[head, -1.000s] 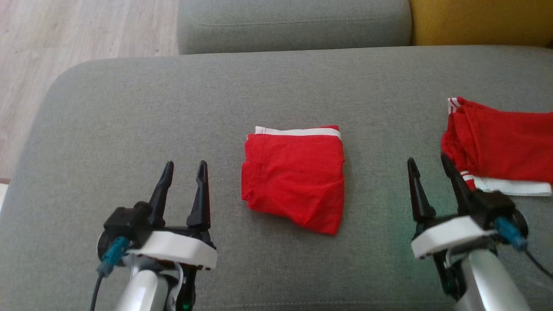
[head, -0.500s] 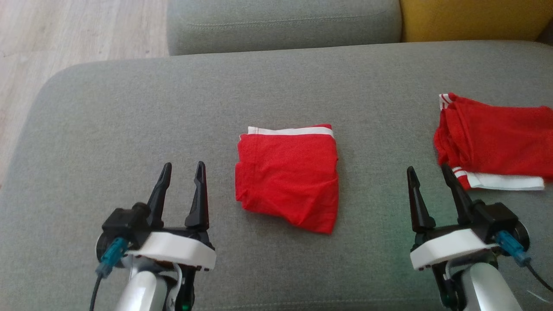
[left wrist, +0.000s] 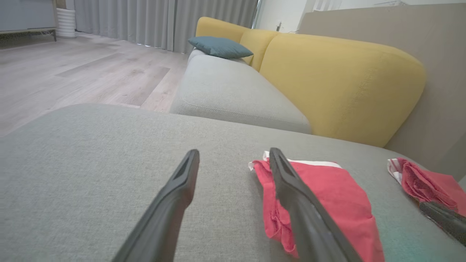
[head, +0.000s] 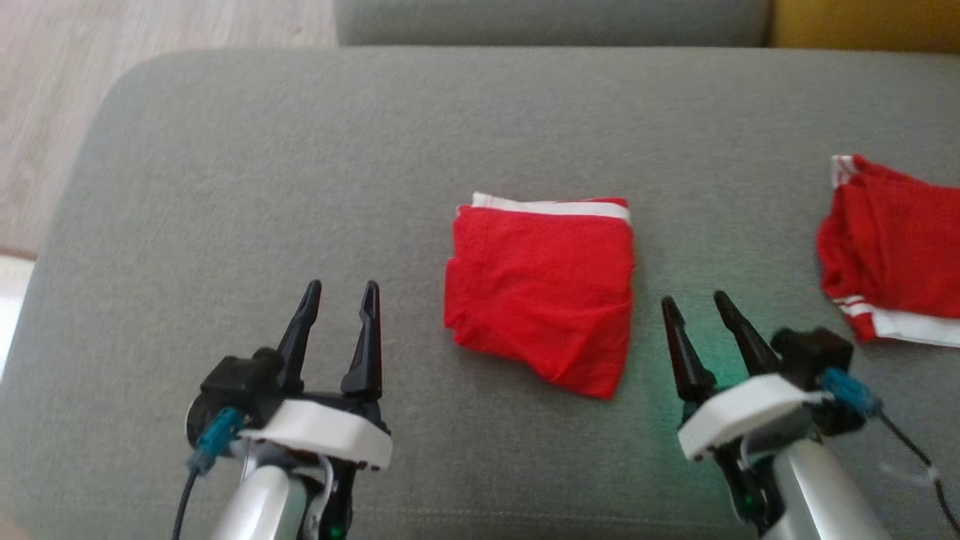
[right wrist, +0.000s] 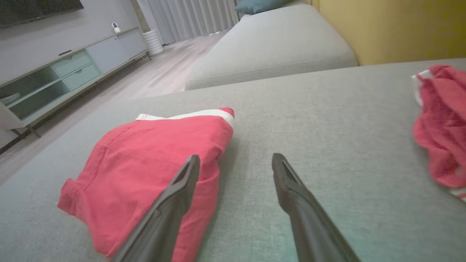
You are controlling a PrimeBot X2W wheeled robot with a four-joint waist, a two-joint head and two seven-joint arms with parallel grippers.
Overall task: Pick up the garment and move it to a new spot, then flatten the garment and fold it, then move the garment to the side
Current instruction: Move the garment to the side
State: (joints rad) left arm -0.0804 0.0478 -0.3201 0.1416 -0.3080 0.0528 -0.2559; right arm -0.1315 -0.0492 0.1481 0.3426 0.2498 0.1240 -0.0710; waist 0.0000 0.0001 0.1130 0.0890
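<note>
Folded red shorts (head: 540, 289) lie central on the sofa cushion (head: 300, 150); our left gripper (head: 342, 286) and right gripper (head: 692, 298) hover nearer its front edge, fingers spread, empty. Soft, light cloth: we would pinch one side's stacked layers.

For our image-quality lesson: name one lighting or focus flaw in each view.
Head view: soft overall, with a green glow on the grey cushion beside the right gripper. Left wrist view: the near fingers blur; teal tint lower right. Right wrist view: fingers blur, folded red garment sharper.
</note>
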